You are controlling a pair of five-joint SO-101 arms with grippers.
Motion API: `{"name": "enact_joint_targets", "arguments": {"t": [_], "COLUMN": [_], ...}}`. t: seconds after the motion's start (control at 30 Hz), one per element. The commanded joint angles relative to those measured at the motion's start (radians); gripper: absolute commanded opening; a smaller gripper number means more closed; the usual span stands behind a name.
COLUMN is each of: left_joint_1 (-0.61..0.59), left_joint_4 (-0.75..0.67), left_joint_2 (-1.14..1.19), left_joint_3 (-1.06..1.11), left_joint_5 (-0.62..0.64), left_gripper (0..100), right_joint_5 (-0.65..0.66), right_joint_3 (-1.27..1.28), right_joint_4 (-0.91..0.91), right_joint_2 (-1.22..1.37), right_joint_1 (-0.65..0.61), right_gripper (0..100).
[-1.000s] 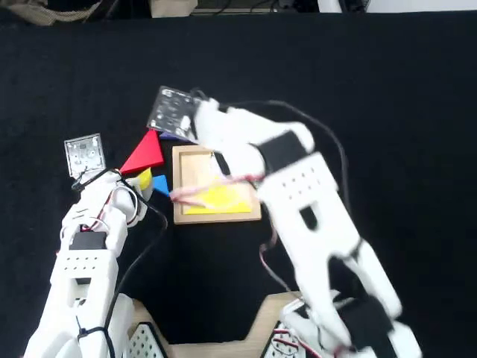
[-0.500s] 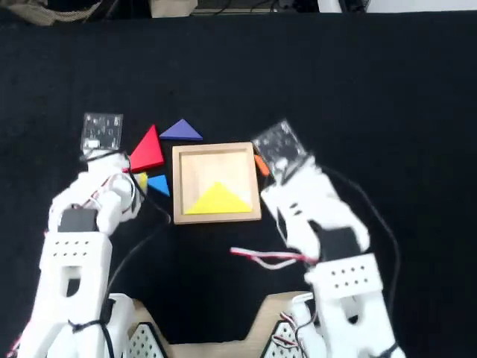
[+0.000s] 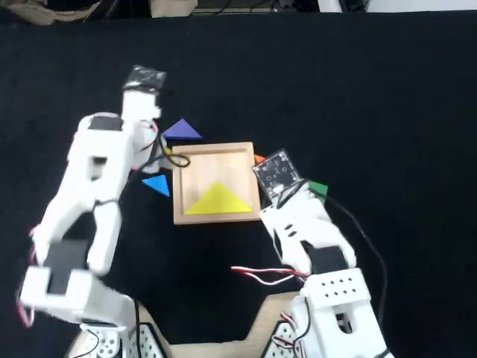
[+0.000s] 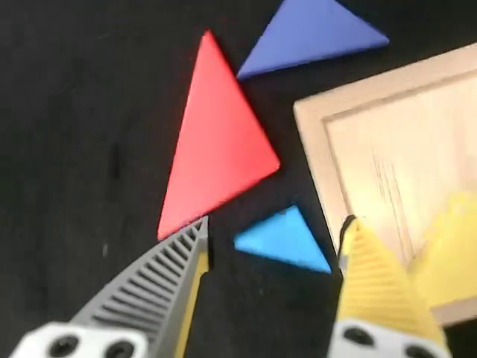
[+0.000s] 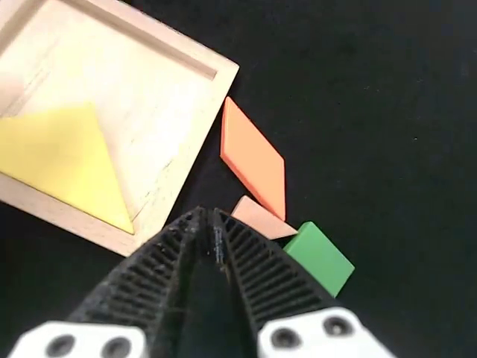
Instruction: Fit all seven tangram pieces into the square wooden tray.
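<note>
The left tool [image 4: 274,222] gapes wide over the light blue triangle [image 4: 283,240], gripping nothing; the right tool [image 5: 212,218] is pressed together, empty.

black tablecloth [image 3: 387,97] spreads wide here, flat and matte under even light. up along the far edge, a white surface [image 3: 417,5] at one corner, tan clutter [image 3: 45,9] at the other.

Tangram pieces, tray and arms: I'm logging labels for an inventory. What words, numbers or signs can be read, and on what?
No text can be read.
Red triangle, yellow triangle and wooden tray: plain, no marks.
Circuit board beside the tray: tiny marks, too small to read.
</note>
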Motion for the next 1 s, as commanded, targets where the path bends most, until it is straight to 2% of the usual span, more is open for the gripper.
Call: {"name": "enact_joint_targets", "arguments": {"t": [0.0, 0.2, 0.33, 0.8, 0.97], "left_joint_1": [-0.019, -0.093, -0.101, -0.047, -0.050], "left_joint_4": [0.011, 0.112, 0.149, 0.114, 0.114], "left_joint_2": [0.176, 0.336, 0.423, 0.480, 0.446], "left_joint_3": [-0.254, -0.446, -0.518, -0.536, -0.532], "left_joint_5": [-0.074, -0.189, -0.226, -0.222, -0.173], "left_gripper": [28, 28, 28, 29, 29], "right_joint_5": [0.000, 0.000, 0.002, 0.002, 0.002], "right_joint_3": [0.007, 0.007, 0.007, 0.007, 0.007], "right_joint_4": [-0.058, -0.061, -0.061, -0.061, -0.061], "right_joint_2": [-0.018, -0.016, -0.021, -0.018, -0.018], "right_joint_1": [0.014, 0.014, 0.012, 0.012, 0.012], "right_gripper": [1.2, 1.2, 1.2, 1.2, 1.2]}}
